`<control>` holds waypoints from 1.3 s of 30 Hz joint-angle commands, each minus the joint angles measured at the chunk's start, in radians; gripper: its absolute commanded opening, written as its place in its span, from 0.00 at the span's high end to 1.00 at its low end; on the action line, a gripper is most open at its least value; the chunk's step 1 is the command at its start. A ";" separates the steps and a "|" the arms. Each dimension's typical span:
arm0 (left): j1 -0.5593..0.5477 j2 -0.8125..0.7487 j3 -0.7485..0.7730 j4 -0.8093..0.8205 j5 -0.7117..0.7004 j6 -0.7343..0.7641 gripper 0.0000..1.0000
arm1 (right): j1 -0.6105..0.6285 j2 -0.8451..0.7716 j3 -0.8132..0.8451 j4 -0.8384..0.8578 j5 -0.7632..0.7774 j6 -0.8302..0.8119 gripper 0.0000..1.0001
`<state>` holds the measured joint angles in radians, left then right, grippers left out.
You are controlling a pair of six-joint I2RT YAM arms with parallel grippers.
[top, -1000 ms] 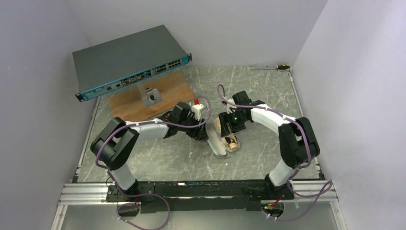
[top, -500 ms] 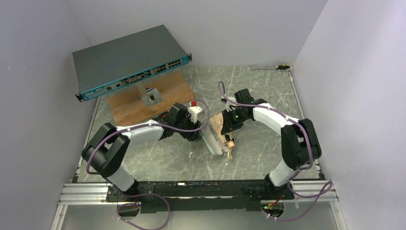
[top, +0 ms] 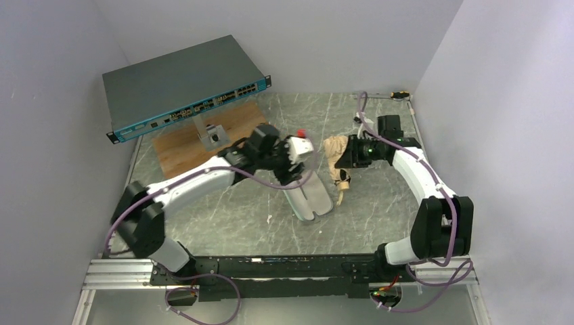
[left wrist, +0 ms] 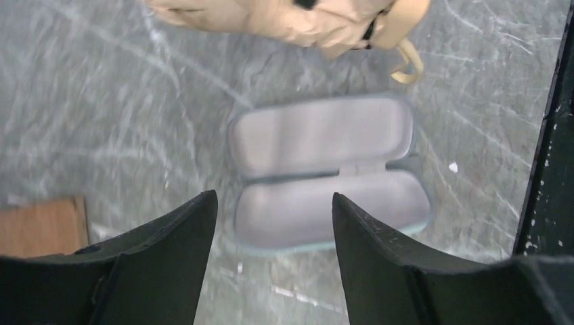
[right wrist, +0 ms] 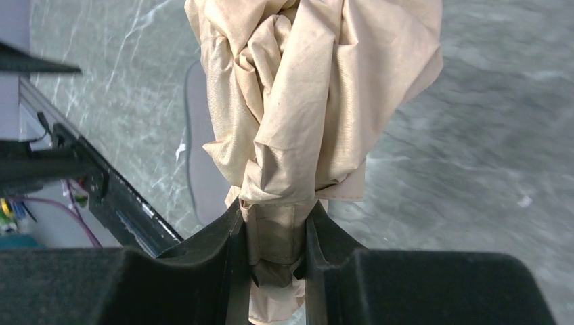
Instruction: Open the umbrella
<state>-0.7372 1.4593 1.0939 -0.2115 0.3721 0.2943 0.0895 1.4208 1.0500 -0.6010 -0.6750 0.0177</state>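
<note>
The umbrella [top: 335, 157] is a folded bundle of tan fabric, lifted off the table right of centre. Its cream strap end [top: 342, 193] dangles below. My right gripper [top: 346, 156] is shut on one end of the bundle; in the right wrist view the fingers [right wrist: 233, 237] pinch the umbrella's [right wrist: 304, 88] fabric, and my right gripper [right wrist: 274, 213] hides what lies beneath it. My left gripper [top: 292, 177] hovers open above a pale mint case, holding nothing. In the left wrist view my left gripper [left wrist: 272, 196] stands wide, with the umbrella [left wrist: 284, 17] at the top edge.
The pale mint case [top: 310, 201] lies open and empty on the marble table [top: 379, 203], also seen as the case [left wrist: 325, 169] below my left jaws. A network switch [top: 183, 84] on a stand over a wooden board [top: 196, 142] fills the back left. A tool [top: 399, 94] lies at the back right.
My right arm has carried the umbrella up and to the back right, out of the case. My left arm has risen over the case, which now lies open and empty.
</note>
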 commanded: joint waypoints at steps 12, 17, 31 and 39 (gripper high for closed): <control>-0.147 0.389 0.177 -0.417 -0.289 0.175 0.38 | -0.235 -0.075 0.028 -0.081 -0.008 -0.056 1.00; -0.071 0.242 -0.077 -0.449 -0.343 0.278 0.37 | -0.237 -0.093 0.020 -0.103 -0.012 -0.070 1.00; 0.919 -0.366 -0.687 -0.387 -0.540 1.224 0.33 | -0.237 -0.072 0.016 -0.146 -0.011 -0.149 1.00; 0.931 -0.388 -0.178 -0.877 -0.018 1.018 0.20 | -0.217 -0.030 -0.003 -0.112 -0.086 -0.113 1.00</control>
<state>0.2264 1.0718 0.6655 -0.8280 0.0162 1.3670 -0.1421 1.3819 1.0431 -0.7597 -0.6735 -0.1043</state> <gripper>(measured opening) 0.771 0.274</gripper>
